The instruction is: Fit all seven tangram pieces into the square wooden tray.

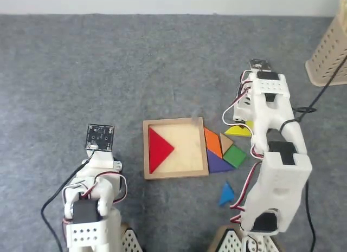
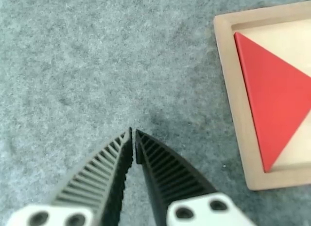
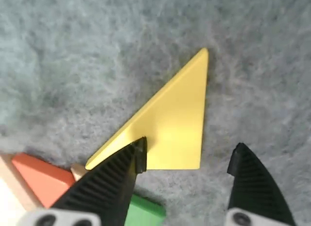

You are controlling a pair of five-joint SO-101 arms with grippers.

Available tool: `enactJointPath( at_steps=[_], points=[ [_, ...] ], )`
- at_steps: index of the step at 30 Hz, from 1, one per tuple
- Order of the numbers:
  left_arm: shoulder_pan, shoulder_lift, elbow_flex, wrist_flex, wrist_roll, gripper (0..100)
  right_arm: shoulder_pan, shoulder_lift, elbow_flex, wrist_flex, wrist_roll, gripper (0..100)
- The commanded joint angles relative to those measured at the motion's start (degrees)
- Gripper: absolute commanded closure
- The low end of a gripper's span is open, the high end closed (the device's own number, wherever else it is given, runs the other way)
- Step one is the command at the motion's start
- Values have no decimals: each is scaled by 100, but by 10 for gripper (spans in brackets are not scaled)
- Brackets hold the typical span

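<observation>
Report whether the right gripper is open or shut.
Open: the right gripper has its fingertips wide apart, with one tip over the edge of the yellow triangle.

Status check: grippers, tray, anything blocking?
Left gripper shut over carpet, beside tray. Right gripper open over yellow triangle. Red triangle alone in tray. Green piece close by yellow; grasp looks clear.

Nothing to read here: the red triangle [image 1: 157,149] is plain colour, the wooden tray [image 1: 173,174] is bare wood, the white arm shells [image 1: 279,176] carry no lettering, and any print on the small black board [image 1: 100,137] is too tiny to make out.
</observation>
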Motion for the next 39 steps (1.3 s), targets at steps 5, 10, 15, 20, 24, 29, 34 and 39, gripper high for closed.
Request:
enactJointPath(
  at_steps=[5, 10, 15, 20, 24, 29, 34, 39],
  points=[
    [9, -114, -40, 44, -26, 988, -338, -1305, 536, -435, -633, 723],
    [9, -114, -40, 44, -26, 988, -541, -1007, 677, -646, -1020, 723],
    [0, -114, -40, 44, -26, 988, -391, -391, 378, -655, -1257, 721],
    [0, -114, -40, 44, -26, 988, -356, 84, 114, -629, -1380, 720],
    [0, -114, -40, 44, -26, 988, -356, 180, 53, -453, -1354, 720],
    [0, -114, -40, 44, -26, 988, -347, 224, -193, 13, -642, 720],
    [0, -114, -40, 44, -26, 988, -48, 242, -624, 593, 484, 722],
    [0, -114, -40, 44, -26, 988, 48, 189, -1011, 971, 1477, 722]
  ],
)
